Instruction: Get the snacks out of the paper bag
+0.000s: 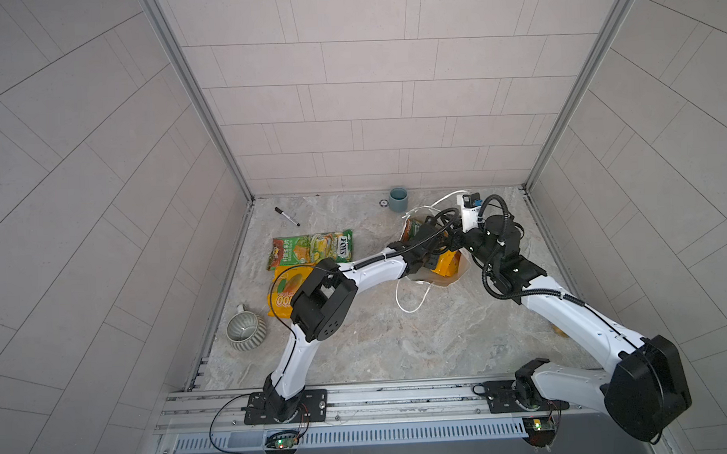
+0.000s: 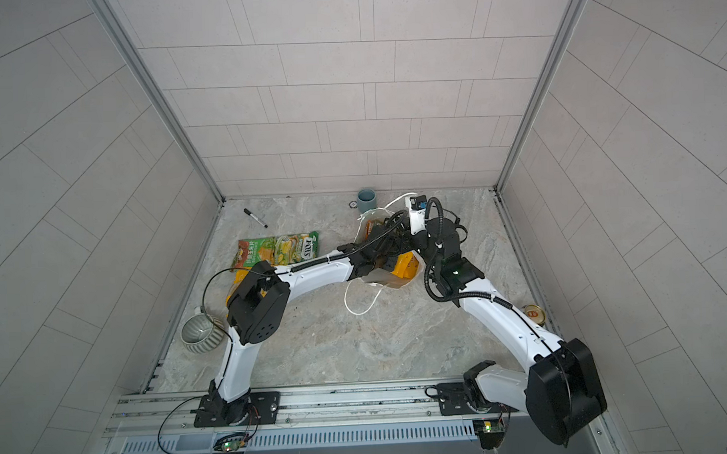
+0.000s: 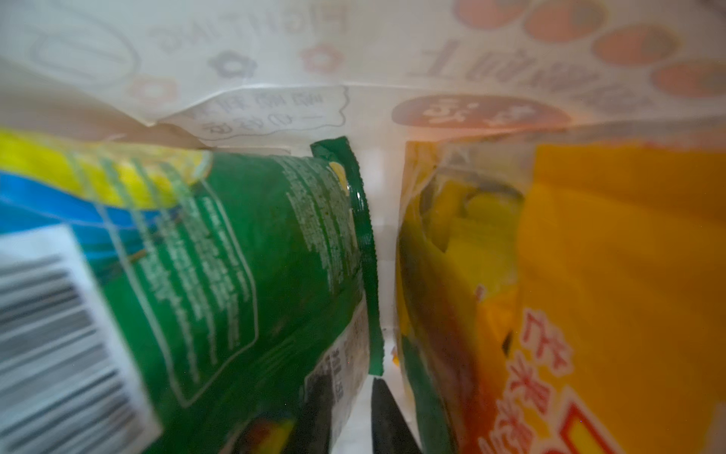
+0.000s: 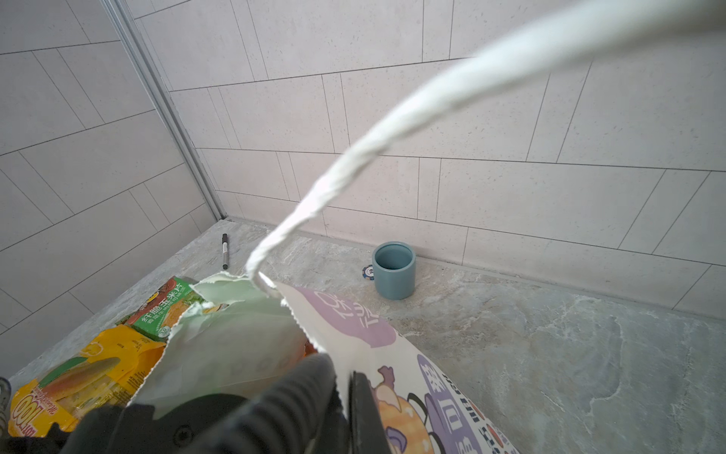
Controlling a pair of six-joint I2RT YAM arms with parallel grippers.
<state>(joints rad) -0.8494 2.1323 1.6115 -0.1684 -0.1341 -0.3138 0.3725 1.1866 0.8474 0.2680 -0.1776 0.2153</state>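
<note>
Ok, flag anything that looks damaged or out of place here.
The paper bag looks damaged: in the right wrist view its rim beside the cord handle is ragged, apparently torn, and the wall there is crumpled inward. Nothing seems spilled; the snacks already out lie flat on the table.

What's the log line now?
left gripper: in paper bag, grip unclear | right gripper: shut on bag | out: three packets | inside: green packet, yellow packet

A black marker [image 1: 287,216], blue cup [image 1: 398,199] and ribbed mug [image 1: 245,331] sit well apart.
</note>
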